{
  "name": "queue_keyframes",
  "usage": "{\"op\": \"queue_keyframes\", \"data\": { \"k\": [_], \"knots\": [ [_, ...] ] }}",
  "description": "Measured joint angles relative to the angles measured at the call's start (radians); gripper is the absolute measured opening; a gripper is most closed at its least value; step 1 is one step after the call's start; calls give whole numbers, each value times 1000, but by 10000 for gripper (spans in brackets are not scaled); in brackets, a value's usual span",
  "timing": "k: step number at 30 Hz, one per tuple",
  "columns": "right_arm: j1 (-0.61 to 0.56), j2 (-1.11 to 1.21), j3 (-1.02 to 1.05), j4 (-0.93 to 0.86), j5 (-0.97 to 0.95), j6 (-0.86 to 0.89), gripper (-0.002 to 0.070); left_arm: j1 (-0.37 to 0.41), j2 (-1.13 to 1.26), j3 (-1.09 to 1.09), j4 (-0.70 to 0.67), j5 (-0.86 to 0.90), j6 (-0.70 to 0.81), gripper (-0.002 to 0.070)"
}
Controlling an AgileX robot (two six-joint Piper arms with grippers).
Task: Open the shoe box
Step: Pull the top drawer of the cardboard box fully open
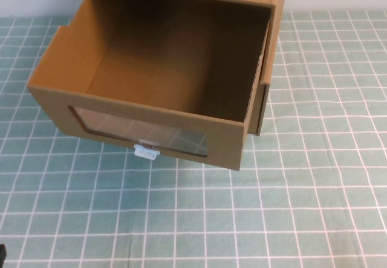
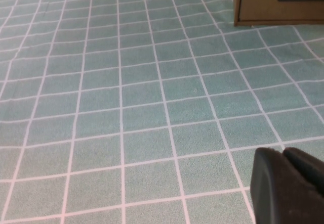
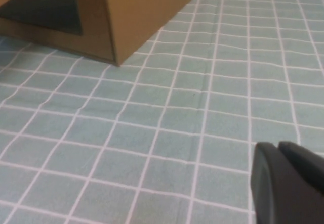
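Left gripper (image 2: 282, 152) sits low over the green checked cloth (image 1: 302, 207) at near left, well apart from the box. Fingers together, nothing held. Shoe box (image 1: 275, 14) stands far centre on the cloth. Its drawer (image 1: 60, 62) is slid out toward near left, top open; inside shows just bare brown cardboard floor & walls. Drawer front has a clear window (image 1: 139, 132) w/ a small white pull tab (image 1: 146, 152) at its lower edge. Right gripper (image 3: 278, 145) is at near right over the cloth, apart from the box, fingers pressed together, empty.
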Motion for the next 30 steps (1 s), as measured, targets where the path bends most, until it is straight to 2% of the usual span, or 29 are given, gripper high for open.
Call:
{"op": "queue_keyframes", "data": {
  "k": [3, 6, 13, 30],
  "knots": [
    [-4, 0, 0, 156, 30, -244, -13, 0, 0, 0, 0, 0, 0, -5],
    [-40, 0, 0, 207, 66, -338, -13, 0, 0, 0, 0, 0, 0, -5],
    [-190, 0, 0, 222, 73, -376, -13, 0, 0, 0, 0, 0, 0, -5],
    [-202, 0, 0, 224, 75, -378, -13, 0, 0, 0, 0, 0, 0, -5]
  ]
}}
